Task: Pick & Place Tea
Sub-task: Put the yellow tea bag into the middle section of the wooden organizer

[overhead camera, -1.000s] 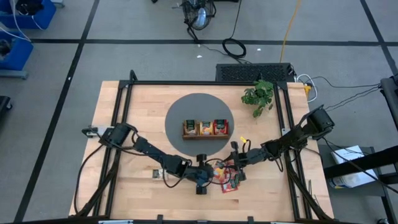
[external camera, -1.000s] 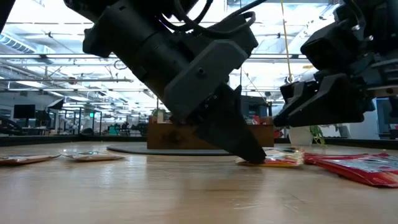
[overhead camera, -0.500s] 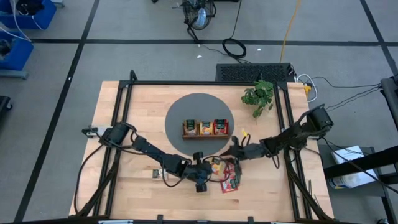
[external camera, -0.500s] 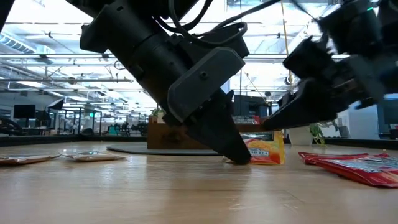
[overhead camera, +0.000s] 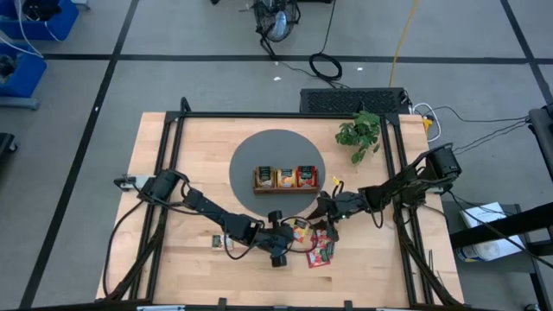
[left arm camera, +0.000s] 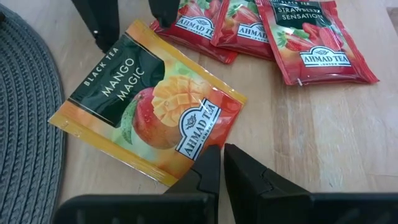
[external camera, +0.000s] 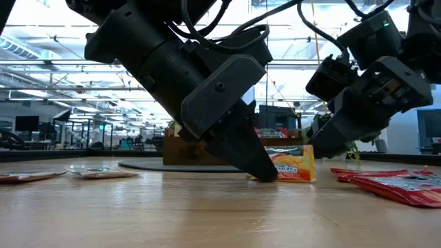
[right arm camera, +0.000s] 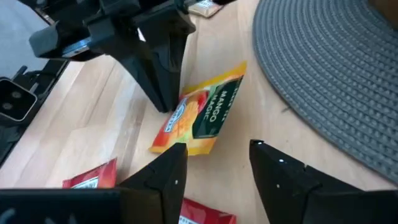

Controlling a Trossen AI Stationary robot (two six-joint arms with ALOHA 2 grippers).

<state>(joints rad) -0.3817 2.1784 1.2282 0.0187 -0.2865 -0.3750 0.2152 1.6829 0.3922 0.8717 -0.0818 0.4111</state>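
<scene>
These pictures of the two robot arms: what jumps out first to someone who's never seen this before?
Both dark arms meet near the middle of the table over one orange mango sachet. The left gripper pinches its corner, lifting it on edge, while the right gripper stands open beside it. Red sachets lie alongside, and a wooden tray sits on the round grey mat.

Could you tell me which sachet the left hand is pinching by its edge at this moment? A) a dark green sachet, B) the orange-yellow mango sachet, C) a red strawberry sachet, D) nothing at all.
B: the left wrist view shows the left hand closed on the edge of the orange-yellow mango sachet, while the red strawberry sachets lie untouched beyond it.
</scene>
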